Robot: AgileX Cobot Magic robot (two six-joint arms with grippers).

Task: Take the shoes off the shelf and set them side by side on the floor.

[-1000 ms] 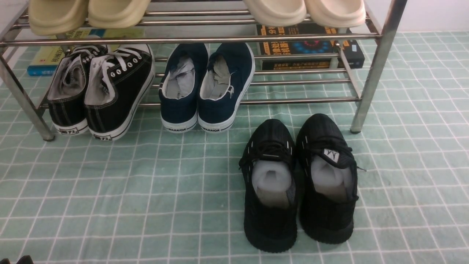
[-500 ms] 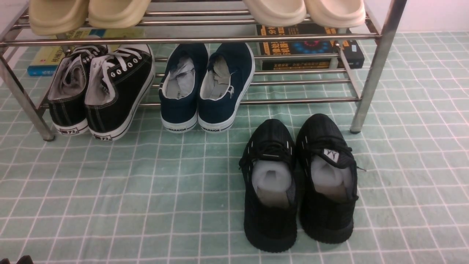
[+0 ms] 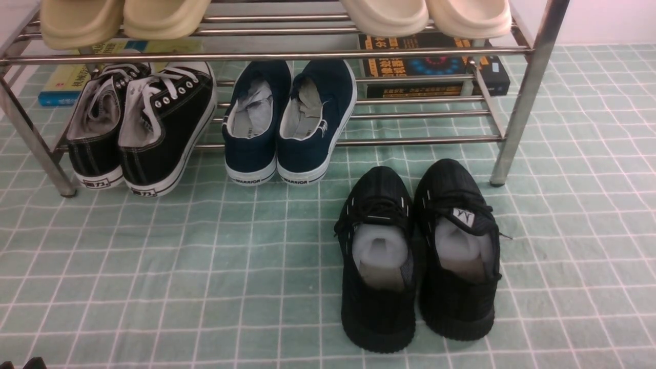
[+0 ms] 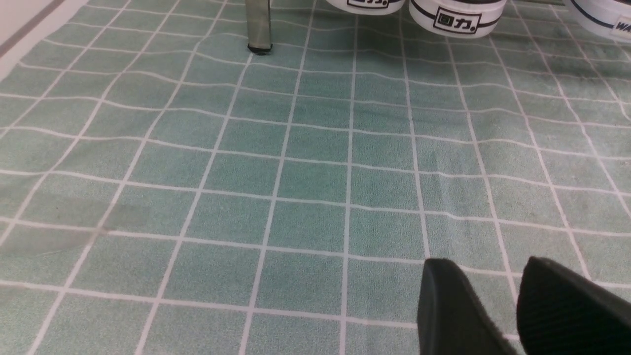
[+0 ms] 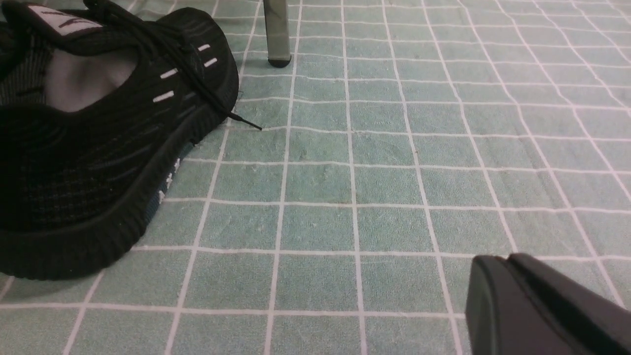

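The two all-black mesh shoes stand side by side on the pale green gridded floor (image 3: 205,266), toes toward the shelf: the left shoe (image 3: 378,266) and the right shoe (image 3: 458,256), both stuffed with white paper. The silver tube shelf (image 3: 266,55) is just behind them. My left gripper (image 4: 485,266) is open above bare floor, holding nothing. In the right wrist view my right gripper (image 5: 500,261) is shut and empty, hovering low over the floor, apart from one black shoe (image 5: 98,148). The front view shows no right gripper.
Black canvas sneakers (image 3: 138,123) and navy slip-ons (image 3: 289,123) sit on the lower tier. Beige slippers (image 3: 123,18) rest on the upper tier. Books (image 3: 435,66) lie behind the shelf. Shelf legs (image 4: 259,24) (image 5: 277,34) stand on the floor.
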